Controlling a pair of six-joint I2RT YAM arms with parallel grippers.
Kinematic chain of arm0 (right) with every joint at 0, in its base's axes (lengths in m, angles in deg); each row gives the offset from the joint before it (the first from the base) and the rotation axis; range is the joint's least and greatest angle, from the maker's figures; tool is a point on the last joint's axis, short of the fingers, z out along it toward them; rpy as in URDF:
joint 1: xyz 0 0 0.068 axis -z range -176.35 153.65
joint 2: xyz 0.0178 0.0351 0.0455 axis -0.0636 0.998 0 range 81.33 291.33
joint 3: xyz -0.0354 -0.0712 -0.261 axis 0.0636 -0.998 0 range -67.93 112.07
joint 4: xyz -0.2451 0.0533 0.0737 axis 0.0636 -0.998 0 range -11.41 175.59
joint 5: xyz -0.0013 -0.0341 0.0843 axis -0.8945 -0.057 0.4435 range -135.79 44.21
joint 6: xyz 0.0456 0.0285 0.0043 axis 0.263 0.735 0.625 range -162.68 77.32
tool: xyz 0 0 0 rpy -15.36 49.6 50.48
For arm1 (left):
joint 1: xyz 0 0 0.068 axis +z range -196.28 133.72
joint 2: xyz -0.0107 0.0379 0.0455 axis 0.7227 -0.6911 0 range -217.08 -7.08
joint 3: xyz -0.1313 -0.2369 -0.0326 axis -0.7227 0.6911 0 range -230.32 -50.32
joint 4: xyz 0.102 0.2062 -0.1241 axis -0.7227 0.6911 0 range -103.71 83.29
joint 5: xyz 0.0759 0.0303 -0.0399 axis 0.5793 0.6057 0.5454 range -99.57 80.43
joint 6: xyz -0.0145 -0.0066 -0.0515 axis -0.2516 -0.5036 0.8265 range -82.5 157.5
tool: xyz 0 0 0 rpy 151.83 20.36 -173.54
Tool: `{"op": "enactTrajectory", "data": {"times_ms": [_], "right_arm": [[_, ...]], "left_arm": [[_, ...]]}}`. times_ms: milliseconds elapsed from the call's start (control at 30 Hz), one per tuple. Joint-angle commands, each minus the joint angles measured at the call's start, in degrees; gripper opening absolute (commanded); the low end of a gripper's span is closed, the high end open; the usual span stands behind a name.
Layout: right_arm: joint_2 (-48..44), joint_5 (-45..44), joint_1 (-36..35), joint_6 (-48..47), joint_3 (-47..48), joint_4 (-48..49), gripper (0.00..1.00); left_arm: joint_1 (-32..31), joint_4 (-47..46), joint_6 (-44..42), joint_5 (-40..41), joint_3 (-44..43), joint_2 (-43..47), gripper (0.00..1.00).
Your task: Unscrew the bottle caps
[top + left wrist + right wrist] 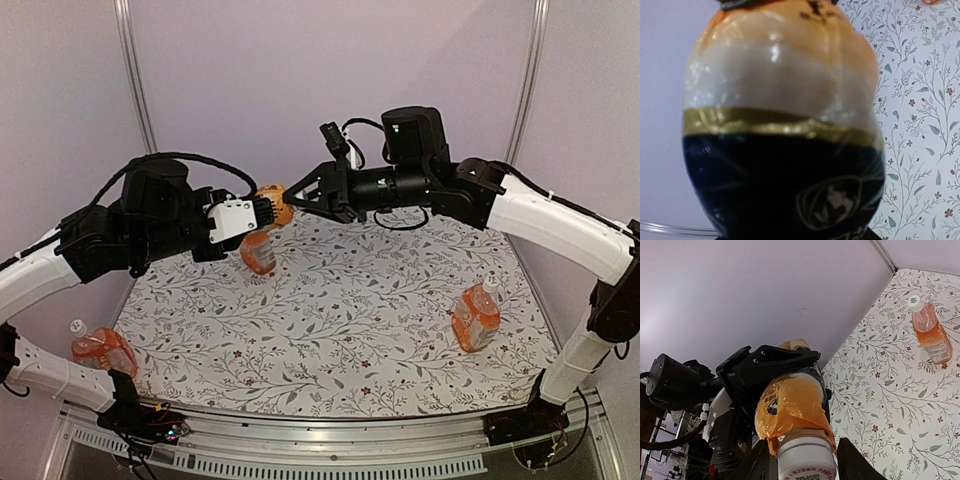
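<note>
My left gripper (268,210) is shut on the slim dark-labelled bottle (275,205), holding it in the air on its side above the back of the table. In the left wrist view the bottle (780,150) fills the frame and hides the fingers. Its white ribbed bottle cap (806,460) points toward my right gripper (805,450), whose two dark fingers are opening at the cap's sides. An orange wrapper covers the bottle's neck (790,405). From above, the right gripper (292,200) meets the bottle's end.
Three squat orange bottles are on the floral table (350,330): one upright (258,252) under the held bottle, one (476,317) at the right, one (100,350) lying at the left edge. The right wrist view shows a capped bottle (931,332) on the cloth.
</note>
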Motion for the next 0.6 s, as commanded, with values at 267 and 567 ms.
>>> {"op": "enactTrajectory", "data": {"times_ms": [267, 567], "right_arm": [[-5.92, -0.56, 1.75, 0.08, -6.2, 1.67, 0.55], [-5.24, 1.69, 1.73, 0.31, -5.78, 1.7, 0.5]], "left_arm": [[-1.14, -0.99, -1.01, -0.64, 1.0, 0.88, 0.29], [-1.08, -0.97, -1.13, -0.65, 1.01, 0.8, 0.29]]}}
